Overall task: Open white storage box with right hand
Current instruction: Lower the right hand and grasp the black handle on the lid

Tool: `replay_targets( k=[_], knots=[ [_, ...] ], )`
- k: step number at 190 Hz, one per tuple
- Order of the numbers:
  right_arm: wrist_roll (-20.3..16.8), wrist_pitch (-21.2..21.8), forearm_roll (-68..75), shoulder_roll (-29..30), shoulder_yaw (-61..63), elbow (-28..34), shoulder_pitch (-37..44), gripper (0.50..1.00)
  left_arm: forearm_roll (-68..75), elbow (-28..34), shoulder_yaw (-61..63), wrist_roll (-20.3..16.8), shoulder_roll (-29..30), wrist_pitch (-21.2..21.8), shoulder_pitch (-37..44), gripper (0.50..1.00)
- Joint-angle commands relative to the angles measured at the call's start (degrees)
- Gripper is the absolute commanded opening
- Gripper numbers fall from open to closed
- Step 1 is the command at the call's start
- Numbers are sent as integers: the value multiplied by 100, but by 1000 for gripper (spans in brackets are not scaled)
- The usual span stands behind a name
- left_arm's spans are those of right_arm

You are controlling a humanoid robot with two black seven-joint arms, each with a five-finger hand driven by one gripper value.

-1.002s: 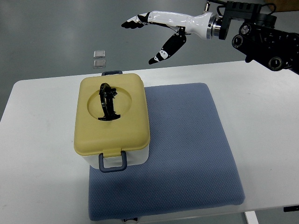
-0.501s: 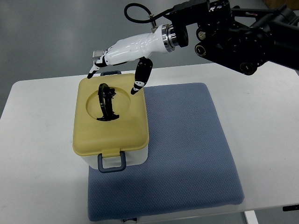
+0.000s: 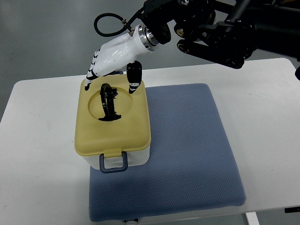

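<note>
On the left part of a blue mat [image 3: 187, 154], which is spread over a white table [image 3: 37, 154], a white storage box [image 3: 129, 161] is seen with its yellow lid [image 3: 112, 133] closed. A black handle [image 3: 108, 102] is set upright in the round hollow of the lid, and a dark blue latch [image 3: 113, 162] is folded down at the near edge of the box. The right hand [image 3: 112, 63] is held above the far edge of the lid, at the end of a black arm [image 3: 220, 28] that is brought in from the upper right. Its fingers [image 3: 92, 75] are held close together and pointed down toward the far left corner of the lid, while the thumb [image 3: 133, 77] is pointed down just right of the handle. Nothing is grasped by the hand, and whether the fingertips touch the lid cannot be told. The handle is left between the thumb and the fingers, slightly nearer the camera.
</note>
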Motion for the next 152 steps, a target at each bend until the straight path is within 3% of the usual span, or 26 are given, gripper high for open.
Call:
replay_targets(
  k=[1, 16, 128, 152],
  knots=[
    [-1, -24, -36, 124, -34, -4, -40, 866, 0, 0, 0, 6, 0, 0, -3, 1000],
    [-1, -51, -45, 177, -26, -4, -57, 834, 0, 0, 0, -3, 0, 0, -3, 1000],
    [-1, 81, -27, 282, -17, 66, -75, 829, 0, 0, 0, 6, 0, 0, -3, 1000],
    [-1, 72, -36, 300, -26, 49, -110, 764, 0, 0, 0, -3, 0, 0, -3, 1000]
  ],
)
